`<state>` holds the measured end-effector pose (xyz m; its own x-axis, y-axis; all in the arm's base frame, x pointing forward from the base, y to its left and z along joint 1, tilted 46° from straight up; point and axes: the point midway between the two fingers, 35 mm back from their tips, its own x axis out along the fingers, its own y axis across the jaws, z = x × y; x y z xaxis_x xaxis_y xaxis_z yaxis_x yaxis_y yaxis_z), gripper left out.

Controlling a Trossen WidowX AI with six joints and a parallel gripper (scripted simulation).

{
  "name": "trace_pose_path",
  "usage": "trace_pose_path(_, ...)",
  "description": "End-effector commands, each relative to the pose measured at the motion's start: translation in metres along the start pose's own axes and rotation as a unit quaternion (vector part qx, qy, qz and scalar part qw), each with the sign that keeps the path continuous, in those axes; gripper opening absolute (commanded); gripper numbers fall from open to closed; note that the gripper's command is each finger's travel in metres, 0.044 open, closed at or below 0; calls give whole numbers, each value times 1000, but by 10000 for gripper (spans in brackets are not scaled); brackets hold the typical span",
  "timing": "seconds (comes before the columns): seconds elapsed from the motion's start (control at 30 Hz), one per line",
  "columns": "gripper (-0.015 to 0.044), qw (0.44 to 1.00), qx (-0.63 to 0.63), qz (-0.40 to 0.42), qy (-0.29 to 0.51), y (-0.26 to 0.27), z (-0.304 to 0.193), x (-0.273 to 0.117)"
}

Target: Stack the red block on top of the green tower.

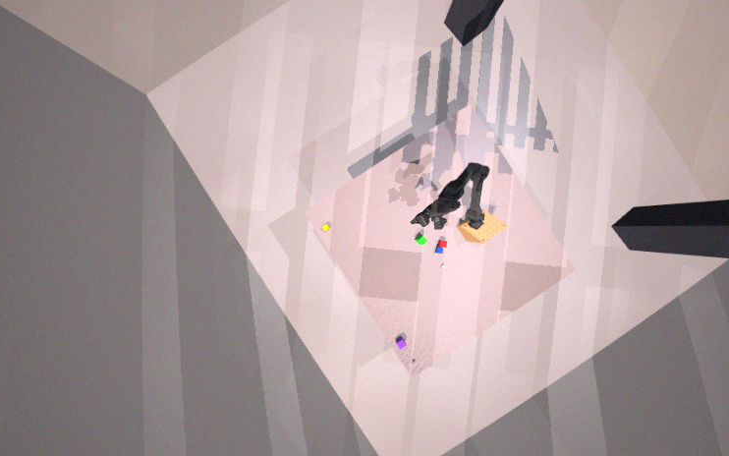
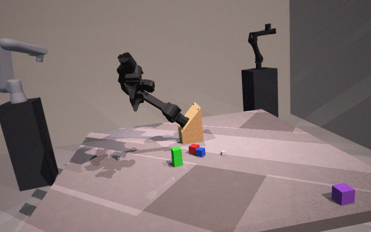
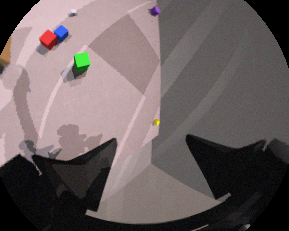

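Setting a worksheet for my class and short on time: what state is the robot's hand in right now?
Hand: open wide, holding nothing, raised above the table; the small red cube block sits on the table beside a blue cube.

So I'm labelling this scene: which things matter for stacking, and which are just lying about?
Job: red block, green tower, open gripper.
Lying about: blue block, purple block, yellow block, small white cube.

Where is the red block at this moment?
In the exterior view the small red cube sits on the table, touching the blue cube, right of the green two-block tower and before the wooden arm base.
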<state>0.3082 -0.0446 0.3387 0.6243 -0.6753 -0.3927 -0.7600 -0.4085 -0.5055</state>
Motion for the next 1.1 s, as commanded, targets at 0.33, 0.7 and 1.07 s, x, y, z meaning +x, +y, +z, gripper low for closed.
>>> trace_pose_path(0.33, 440, 979, 116, 148, -81, 52, 151, 43)
trace_pose_path(0.7, 440, 937, 216, 270, -47, 116, 222, 47)
trace_pose_path(1.07, 440, 883, 296, 361, 54, 195, 254, 31)
